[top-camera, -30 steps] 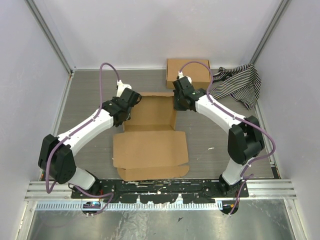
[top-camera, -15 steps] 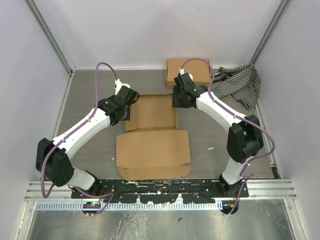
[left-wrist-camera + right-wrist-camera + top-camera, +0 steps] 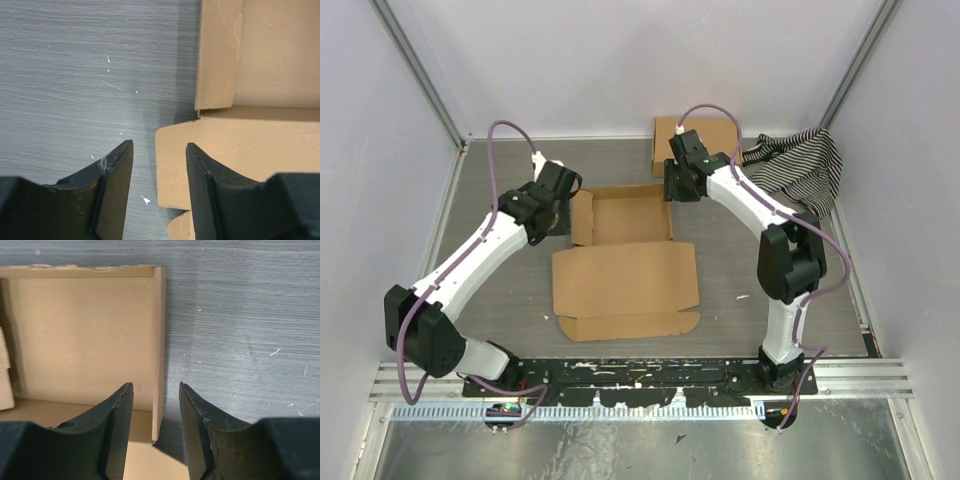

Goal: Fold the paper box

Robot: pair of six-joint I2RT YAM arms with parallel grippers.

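Left fingers [image 3: 116,186] are spread apart with nothing clamped, hanging over the left edge of the paper box [image 3: 625,272] where the flat panel meets the raised side flap. Right fingers [image 3: 114,429] are apart too, lined up either side of the box's upright right wall; can't tell if they touch it. The box sits mid tabletop [image 3: 480,195] between both arms, far half walled up, near half flat. Another flat cardboard box [image 3: 715,135] and a striped cloth [image 3: 800,165] sit at the far right.

Grey table [image 3: 720,265] carries paper box [image 3: 625,275], second box [image 3: 715,135], striped cloth [image 3: 800,165].
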